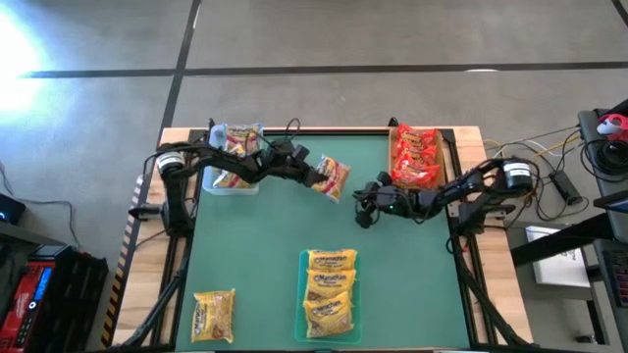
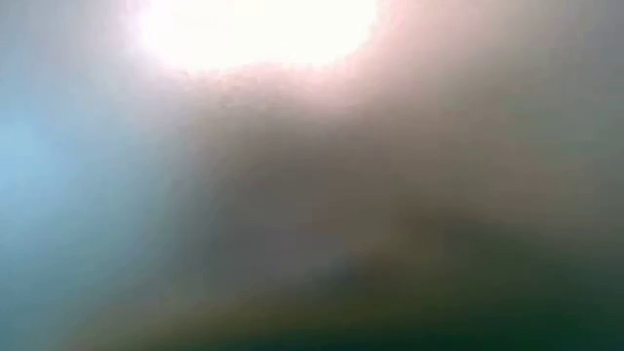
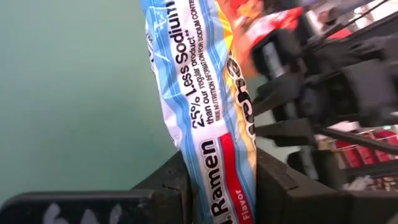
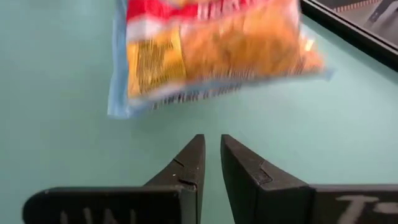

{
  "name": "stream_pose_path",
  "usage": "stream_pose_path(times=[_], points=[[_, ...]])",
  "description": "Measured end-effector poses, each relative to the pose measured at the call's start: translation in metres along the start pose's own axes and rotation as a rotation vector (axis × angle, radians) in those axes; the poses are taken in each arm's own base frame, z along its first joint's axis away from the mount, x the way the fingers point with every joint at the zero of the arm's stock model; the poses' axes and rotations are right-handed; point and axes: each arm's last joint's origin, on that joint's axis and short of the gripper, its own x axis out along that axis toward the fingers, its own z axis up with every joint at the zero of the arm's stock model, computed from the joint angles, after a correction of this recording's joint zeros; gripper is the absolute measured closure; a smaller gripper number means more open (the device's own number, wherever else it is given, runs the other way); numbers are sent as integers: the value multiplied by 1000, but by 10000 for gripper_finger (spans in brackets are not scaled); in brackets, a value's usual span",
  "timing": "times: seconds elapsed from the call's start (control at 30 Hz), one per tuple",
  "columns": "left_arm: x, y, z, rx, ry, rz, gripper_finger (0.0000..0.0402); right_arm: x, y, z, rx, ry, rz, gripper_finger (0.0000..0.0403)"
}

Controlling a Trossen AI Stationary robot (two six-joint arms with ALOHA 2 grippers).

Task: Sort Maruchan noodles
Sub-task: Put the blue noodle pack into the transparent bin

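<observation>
Left tool (image 3: 217,186) clamps blue-edged ramen packet (image 3: 205,106) mid-table, arm outstretched; right tool (image 4: 211,155) nearly closed, empty, facing it.

Four yellow packets (image 1: 332,291), two arms (image 1: 245,162)

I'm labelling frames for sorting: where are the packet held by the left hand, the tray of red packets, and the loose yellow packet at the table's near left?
Blue-and-orange crinkly ramen packet (image 3: 205,118), left wrist view: printed face.
Tray of red packets (image 1: 447,155), high view: right rim.
Loose yellow packet (image 1: 214,316), high view: centre.
</observation>
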Motion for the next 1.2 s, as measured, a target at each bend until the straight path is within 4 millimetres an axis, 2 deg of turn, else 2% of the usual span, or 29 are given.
stream_pose_path(times=[0.2, 0.4, 0.57, 0.83, 0.93, 1.03, 1.2], points=[[-22, -20, 17, 69, 8, -39, 311, -9, -2, -7, 13, 4, 3, 360], [-62, -40, 34, 175, 70, 57, 311, -13, -2, -8, 25, -3, 15, 360], [-100, -58, 35, 222, 161, 219, 310, -14, -1, -6, 35, -8, 24, 360], [-169, -96, 38, 289, 163, 500, 310, -14, -1, -7, 31, -5, 23, 360], [-191, -100, 32, 265, 142, 669, 310, -14, -1, -7, 35, -5, 21, 360], [-205, -101, 26, 223, 123, 773, 310, -14, -1, -7, 38, -6, 20, 360], [-209, -96, 22, 206, 121, 893, 310, -14, -1, -7, 30, -5, 20, 360]])
